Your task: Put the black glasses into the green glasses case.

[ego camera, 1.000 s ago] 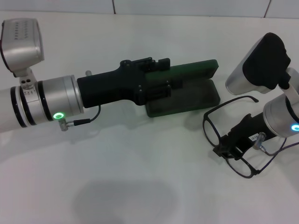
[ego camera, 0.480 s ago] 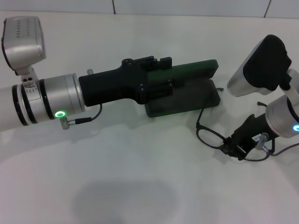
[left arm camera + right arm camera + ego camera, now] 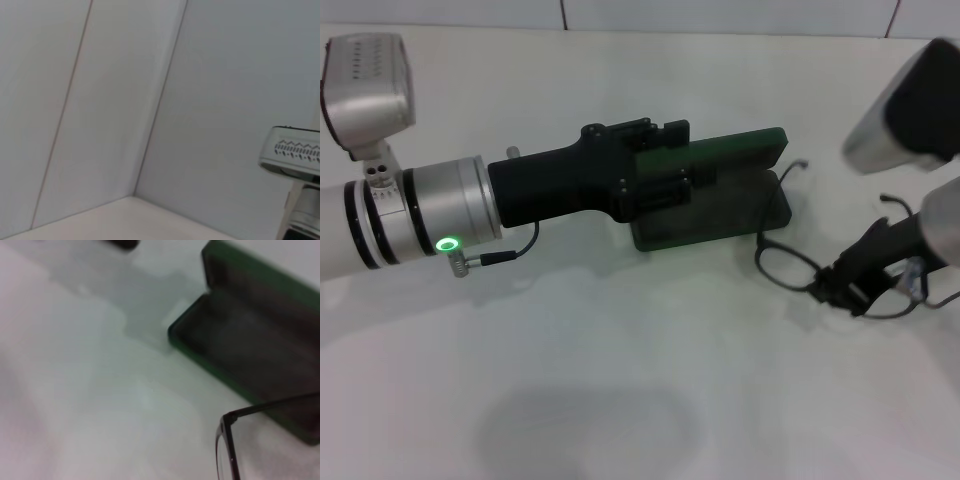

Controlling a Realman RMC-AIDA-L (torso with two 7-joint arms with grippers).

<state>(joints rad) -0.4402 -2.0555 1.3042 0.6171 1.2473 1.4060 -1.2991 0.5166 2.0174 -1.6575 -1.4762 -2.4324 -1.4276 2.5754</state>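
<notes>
The green glasses case [image 3: 745,150] lies open at the table's middle, its dark-lined base [image 3: 720,218] towards me. My left gripper [image 3: 670,165] reaches in from the left, its fingers on either side of the lid. My right gripper [image 3: 845,288] is shut on the black glasses [image 3: 786,268] at their front frame, to the right of the case and just in front of it. One temple arm [image 3: 782,185] reaches along the case's right end. The right wrist view shows the open case [image 3: 250,335] and a corner of the glasses frame [image 3: 227,440].
The white table [image 3: 620,380] stretches wide in front of the case. A tiled wall [image 3: 720,15] bounds the far edge. A grey housing of my right arm [image 3: 910,100] hangs above the table's right side. The left wrist view shows only wall, a strip of white table and a grey arm part [image 3: 295,155].
My right gripper has lifted the glasses a little and carried them right and slightly farther away, with one temple arm now beside the case's right end. The left arm and case have not moved.
</notes>
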